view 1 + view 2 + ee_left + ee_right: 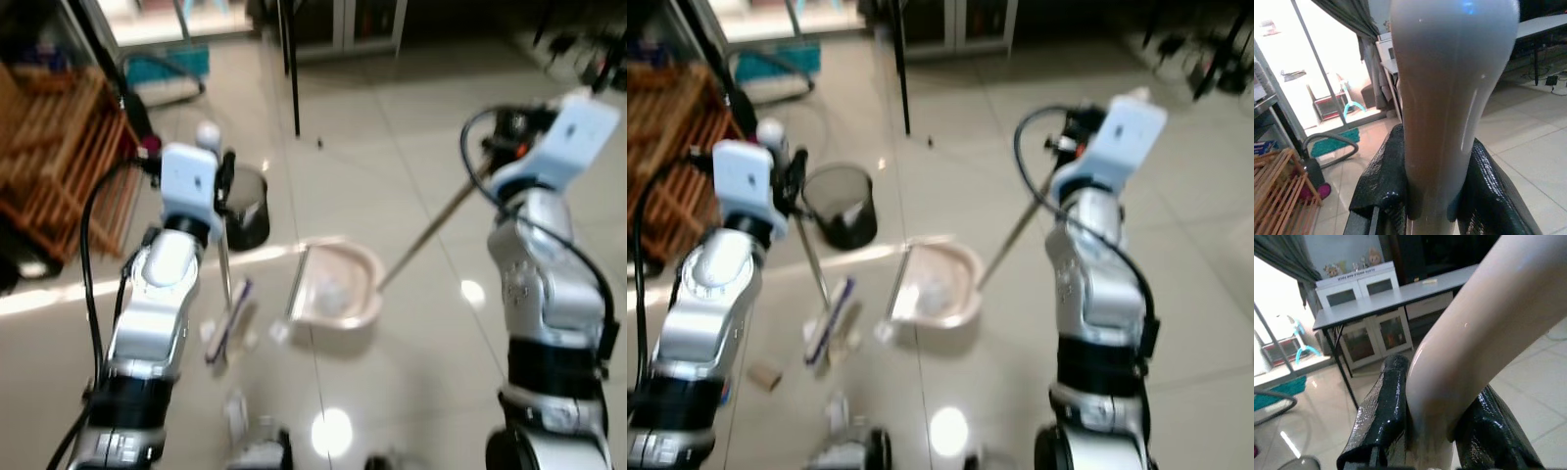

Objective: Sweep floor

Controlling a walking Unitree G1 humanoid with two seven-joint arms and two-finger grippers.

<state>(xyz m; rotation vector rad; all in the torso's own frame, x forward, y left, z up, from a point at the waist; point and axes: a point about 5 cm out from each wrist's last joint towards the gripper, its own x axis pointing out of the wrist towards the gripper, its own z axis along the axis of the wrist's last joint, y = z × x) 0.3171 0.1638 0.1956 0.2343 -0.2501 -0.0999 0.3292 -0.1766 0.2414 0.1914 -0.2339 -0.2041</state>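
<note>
A small broom [227, 318] with a purple-and-white head is held above the tiled floor, its thin handle rising to my left gripper [221, 176]. The left wrist view shows the black fingers [1376, 186] shut on the broom's pale handle grip [1449, 98]. A cream dustpan [338, 284] is held above the floor in front of me with pale crumpled scraps inside. Its long handle slants up to my right gripper [500, 137]. In the right wrist view the fingers [1383, 416] clamp the dustpan handle's cream end [1474, 342]. Small scraps [764, 374] lie on the floor near the broom.
A black mesh waste bin [245, 208] stands just behind the broom. A wooden rack [54, 162] is at the left, a vacuum cleaner [137, 113] beside it. A thin table leg [291, 69] rises behind; cables [1205, 54] lie at the far right. Open tile stretches to the right.
</note>
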